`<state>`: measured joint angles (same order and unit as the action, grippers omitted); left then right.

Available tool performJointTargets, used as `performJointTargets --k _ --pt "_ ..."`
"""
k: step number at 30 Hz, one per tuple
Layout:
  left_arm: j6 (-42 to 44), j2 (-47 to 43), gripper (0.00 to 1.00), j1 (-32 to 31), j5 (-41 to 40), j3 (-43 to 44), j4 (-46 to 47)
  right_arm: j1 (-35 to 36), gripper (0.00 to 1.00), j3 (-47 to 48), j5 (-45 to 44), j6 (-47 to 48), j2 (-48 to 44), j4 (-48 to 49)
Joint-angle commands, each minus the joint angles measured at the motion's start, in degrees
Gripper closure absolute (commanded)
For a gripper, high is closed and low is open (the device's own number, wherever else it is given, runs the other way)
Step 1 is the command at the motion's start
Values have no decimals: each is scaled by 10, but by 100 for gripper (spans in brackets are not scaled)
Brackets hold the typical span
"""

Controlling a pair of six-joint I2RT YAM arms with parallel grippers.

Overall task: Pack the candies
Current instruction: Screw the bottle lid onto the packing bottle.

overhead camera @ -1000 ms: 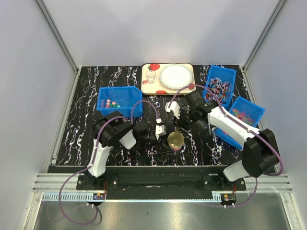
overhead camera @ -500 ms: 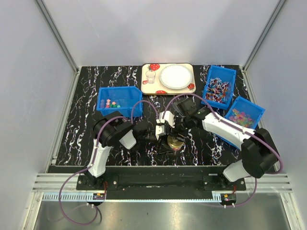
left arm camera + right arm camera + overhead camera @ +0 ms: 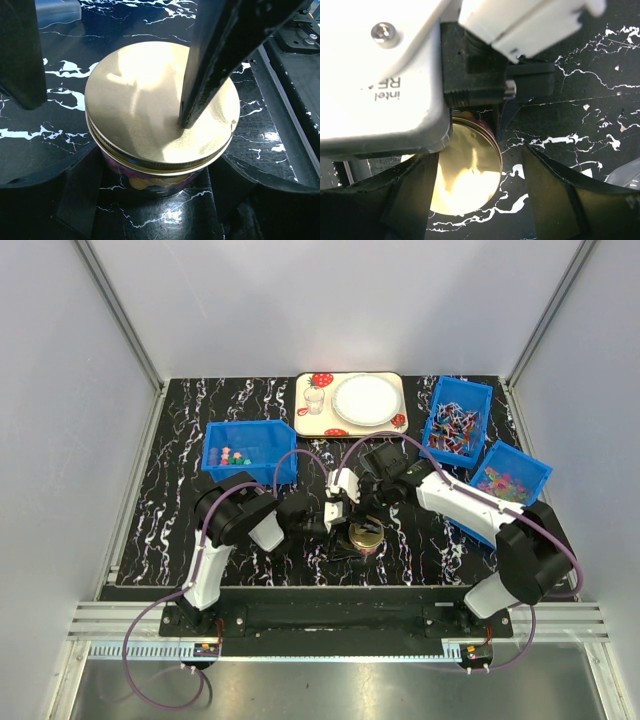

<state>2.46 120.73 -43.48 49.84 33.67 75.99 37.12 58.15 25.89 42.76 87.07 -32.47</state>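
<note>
A glass jar with a gold lid [image 3: 365, 535] stands on the black marbled table, with pink and yellow candies [image 3: 132, 177] showing through its wall. My left gripper [image 3: 352, 530] is shut on the jar, one finger on each side of the glass below the lid [image 3: 155, 105]. My right gripper [image 3: 366, 508] hangs open just over the lid [image 3: 470, 175]. One of its fingers [image 3: 215, 60] rests its tip on the lid's right part, the other stands off the left rim. More candies [image 3: 230, 454] lie in the blue bin at the left.
Two blue bins at the right hold stick-like sweets [image 3: 457, 425] and pastel sweets [image 3: 507, 480]. A strawberry-print tray [image 3: 318, 420] with a white plate [image 3: 366, 399] and a small glass sits at the back. The left wrist's white camera housing [image 3: 380, 75] is close over the jar.
My right arm has moved slightly down and sideways over the jar, and its jaws have widened. The left gripper and the jar have stayed put.
</note>
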Motion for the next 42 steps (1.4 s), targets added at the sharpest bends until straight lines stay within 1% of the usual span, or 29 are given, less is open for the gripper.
performJointTargets --k 1,2,4,9,12,34,42 --pt "-9 -1 29 4 -13 4 195 8 29 6 -10 31 25 -36" --pt "-9 -1 29 5 -13 4 196 8 32 8 -7 33 26 -46" --pt "-9 -1 29 5 -13 4 196 8 35 11 -1 33 26 -57" --pt "-8 -1 29 5 -13 3 195 5 47 17 8 32 22 -91" --pt "-8 -1 28 5 -13 3 195 1 49 17 9 30 14 -102" --pt "-6 -2 29 5 -18 3 195 -32 51 -52 -9 19 -61 -124" --pt "-7 -1 29 5 -17 3 195 -35 51 -52 -17 16 -96 -143"
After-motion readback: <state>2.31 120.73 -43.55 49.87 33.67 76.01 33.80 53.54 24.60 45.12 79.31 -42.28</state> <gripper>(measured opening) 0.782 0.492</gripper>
